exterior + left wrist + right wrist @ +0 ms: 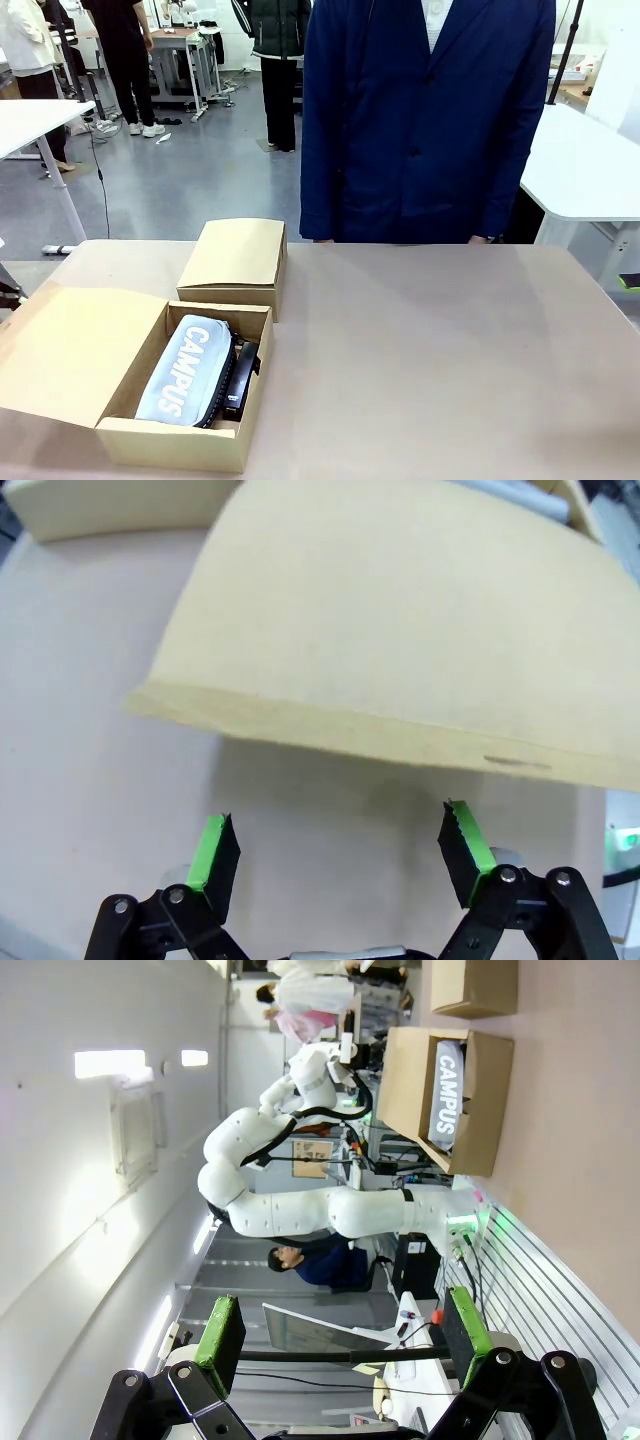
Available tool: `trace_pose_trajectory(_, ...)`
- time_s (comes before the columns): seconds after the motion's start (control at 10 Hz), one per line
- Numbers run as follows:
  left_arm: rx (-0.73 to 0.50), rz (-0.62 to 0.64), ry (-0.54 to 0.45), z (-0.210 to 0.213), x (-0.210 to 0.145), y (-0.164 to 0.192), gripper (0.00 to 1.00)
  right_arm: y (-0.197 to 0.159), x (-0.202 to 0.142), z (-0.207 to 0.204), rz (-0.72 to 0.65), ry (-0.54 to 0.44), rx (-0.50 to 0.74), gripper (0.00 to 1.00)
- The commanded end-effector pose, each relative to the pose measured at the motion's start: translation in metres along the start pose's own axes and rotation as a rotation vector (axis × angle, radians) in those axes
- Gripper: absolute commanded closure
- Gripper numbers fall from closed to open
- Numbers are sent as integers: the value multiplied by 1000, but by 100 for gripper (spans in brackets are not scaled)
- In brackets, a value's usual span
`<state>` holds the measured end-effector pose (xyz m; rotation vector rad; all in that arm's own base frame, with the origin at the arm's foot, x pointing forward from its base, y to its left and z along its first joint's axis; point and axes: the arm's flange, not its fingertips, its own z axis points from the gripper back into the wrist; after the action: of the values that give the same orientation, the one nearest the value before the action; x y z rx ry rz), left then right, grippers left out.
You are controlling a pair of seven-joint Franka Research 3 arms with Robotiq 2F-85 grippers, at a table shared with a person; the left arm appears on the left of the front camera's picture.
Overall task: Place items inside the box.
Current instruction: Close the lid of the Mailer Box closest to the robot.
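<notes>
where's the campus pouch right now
In the front view the CAMPUS pouch lies inside the open box at the table's near left, beside a black item, just in front of a closed box.

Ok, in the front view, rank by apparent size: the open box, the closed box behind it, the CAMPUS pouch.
1. Open box, flap included.
2. Closed box; it sits farther away, so true size is unsure.
3. CAMPUS pouch, partly hidden inside the open box.

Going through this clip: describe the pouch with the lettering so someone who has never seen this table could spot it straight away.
Start at the open cardboard box on the near left part of the table, in front of a smaller closed box. Inside it lies the pouch, filling most of the box lengthwise. It is pale blue-grey with big white "CAMPUS" lettering, unlike the black item wedged along its right side.
</notes>
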<state>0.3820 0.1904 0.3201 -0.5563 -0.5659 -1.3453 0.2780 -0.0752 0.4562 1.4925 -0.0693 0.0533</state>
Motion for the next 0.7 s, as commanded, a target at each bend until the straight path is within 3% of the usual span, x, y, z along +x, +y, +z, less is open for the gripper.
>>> trace_pose_trajectory(0.0, -68, -7, 0, -11, 8, -6, 0, 0, -2, 3, 26, 13, -5, 0)
trace_pose_trajectory(0.3, -129, -25, -146, -21, 28, -13, 0, 0, -2, 3, 26, 13, -5, 0)
trace_pose_trajectory(0.6, -272, -44, -340, -19, 49, -30, 0, 0, -2, 3, 26, 13, -5, 0)
